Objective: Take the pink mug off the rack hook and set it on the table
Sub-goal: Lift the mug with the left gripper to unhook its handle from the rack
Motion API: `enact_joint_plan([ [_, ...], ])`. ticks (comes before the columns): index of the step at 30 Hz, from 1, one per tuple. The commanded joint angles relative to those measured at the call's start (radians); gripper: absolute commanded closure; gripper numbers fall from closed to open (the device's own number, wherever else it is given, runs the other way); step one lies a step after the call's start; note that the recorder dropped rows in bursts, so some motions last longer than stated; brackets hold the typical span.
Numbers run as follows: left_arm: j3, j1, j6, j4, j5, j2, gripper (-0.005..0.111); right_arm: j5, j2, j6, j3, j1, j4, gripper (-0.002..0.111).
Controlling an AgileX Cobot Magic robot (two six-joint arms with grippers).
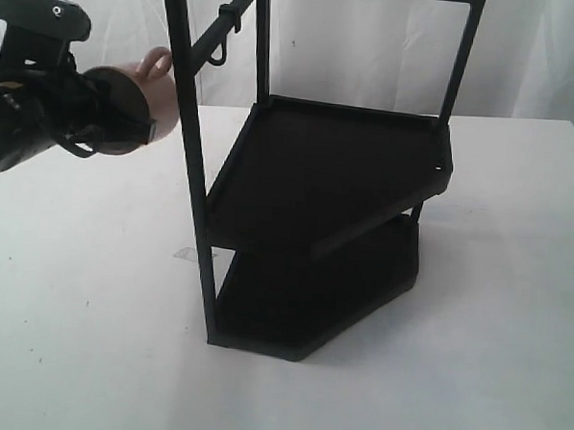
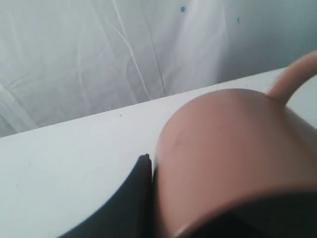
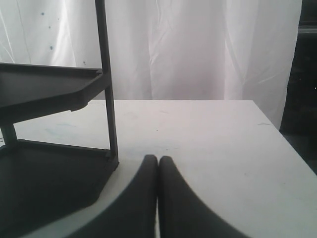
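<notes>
Black arm (image 1: 27, 124), pale screws (image 1: 57, 11); curved dark fingers (image 3: 138, 203).

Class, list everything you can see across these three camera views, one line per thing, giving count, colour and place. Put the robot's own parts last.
pink mug: one, dusty pink, held in the air left of the rack, clear of the hooks
rack: one, black, two shelves, standing on the table
rack hooks: two, black, both bare, on the slanted bar at the rack's top
table: one, white, under everything
curtain: one, white, behind the table
left gripper: one, black, shut on the pink mug
right gripper: one, black, shut and holding nothing, well above the table in front of the rack
</notes>
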Motion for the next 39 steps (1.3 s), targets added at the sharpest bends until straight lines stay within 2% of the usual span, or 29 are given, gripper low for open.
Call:
enact_joint_plan([
  [1, -0.004, 0.002, 0.319, -0.163, 0.088, -0.008, 0.107, 0.004, -0.006, -0.008, 0.005, -0.004, -0.002, 0.108],
  [6, -0.004, 0.002, 0.759, -0.478, 0.178, -0.008, 0.107, 0.004, -0.006, -0.008, 0.005, -0.004, -0.002, 0.108],
  [10, -0.004, 0.002, 1.104, -0.812, 0.200, -0.008, 0.107, 0.004, -0.006, -0.008, 0.005, -0.004, 0.002, 0.108],
  [11, -0.004, 0.002, 1.162, -0.817, 0.203, -0.008, 0.107, 0.004, -0.006, -0.008, 0.005, -0.004, 0.002, 0.108],
  [30, 0.008, 0.000, 1.238, -0.817, 0.225, -0.005, 0.107, 0.004, -0.006, -0.008, 0.005, -0.004, -0.001, 0.108],
  [39, 0.008, 0.000, 1.114, -0.817, 0.248, -0.005, 0.107, 0.004, -0.006, -0.008, 0.005, -0.004, -0.001, 0.108],
])
